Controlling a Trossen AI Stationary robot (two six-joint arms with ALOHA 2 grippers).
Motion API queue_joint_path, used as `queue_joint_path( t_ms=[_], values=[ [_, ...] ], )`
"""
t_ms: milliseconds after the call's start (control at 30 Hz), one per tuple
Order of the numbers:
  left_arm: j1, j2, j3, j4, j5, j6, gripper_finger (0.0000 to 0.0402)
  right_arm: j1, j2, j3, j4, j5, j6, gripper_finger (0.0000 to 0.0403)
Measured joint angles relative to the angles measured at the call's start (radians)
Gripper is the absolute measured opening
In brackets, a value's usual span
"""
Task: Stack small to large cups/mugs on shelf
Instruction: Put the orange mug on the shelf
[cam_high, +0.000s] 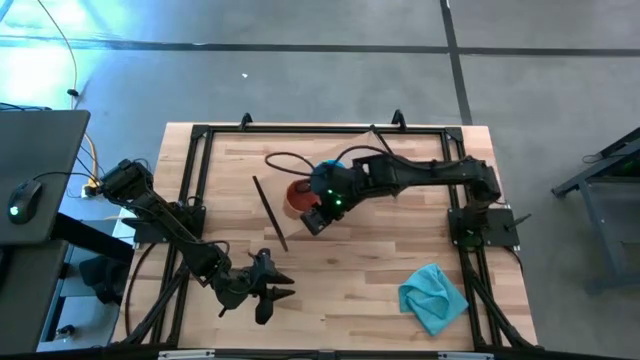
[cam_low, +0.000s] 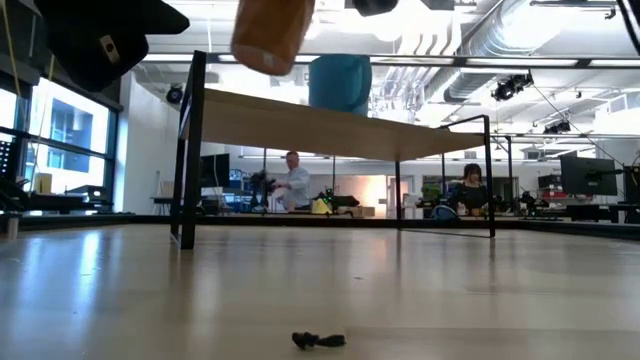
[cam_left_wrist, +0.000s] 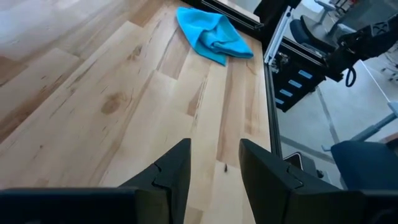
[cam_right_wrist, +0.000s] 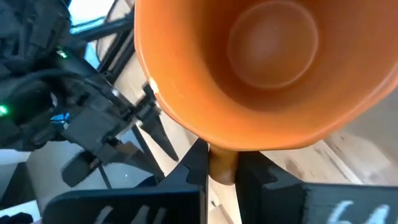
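Right jaws clamping orange mug (cam_right_wrist: 261, 68) handle

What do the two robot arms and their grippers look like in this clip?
Both arms are dark, jointed, with black cabling. The right arm shows small green lights near its wrist. The left gripper has two black, wedge-shaped fingers; the right gripper has similar dark fingers.

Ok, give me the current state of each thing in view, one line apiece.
orange-brown mug: held off the table by its handle, empty.
right gripper: shut on the mug handle, over the shelf.
blue mug: standing on the shelf.
shelf: upright on the table.
left gripper: open, empty, well above the table.
teal cloth: crumpled on the table.
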Motion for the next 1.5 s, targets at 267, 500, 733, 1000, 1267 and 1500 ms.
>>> queue_joint_path(
  t_ms=[267, 500, 733, 1000, 1267, 1500],
  values=[
    [-0.001, 0.000, 0.000, -0.002, 0.000, 0.000, 0.0124, -0.037, 0.172, 0.258, -0.196, -0.038, -0.070, 0.0018],
    [-0.001, 0.000, 0.000, -0.003, 0.002, -0.008, 0.0124, -0.051, 0.220, 0.279, -0.253, -0.050, -0.069, 0.0018],
    [-0.001, 0.000, 0.000, -0.006, 0.005, -0.008, 0.0124, -0.060, 0.218, 0.277, -0.248, -0.039, -0.060, 0.0018],
    [-0.001, 0.000, 0.000, -0.009, 0.008, -0.008, 0.0124, -0.069, 0.216, 0.276, -0.230, -0.028, -0.067, 0.0019],
    [-0.001, 0.000, 0.000, -0.009, 0.008, -0.008, 0.0124, -0.071, 0.216, 0.276, -0.222, -0.033, -0.078, 0.0019],
    [-0.001, 0.000, 0.000, -0.009, 0.006, -0.008, 0.0124, -0.071, 0.216, 0.276, -0.230, -0.039, -0.078, 0.0019]
  ],
)
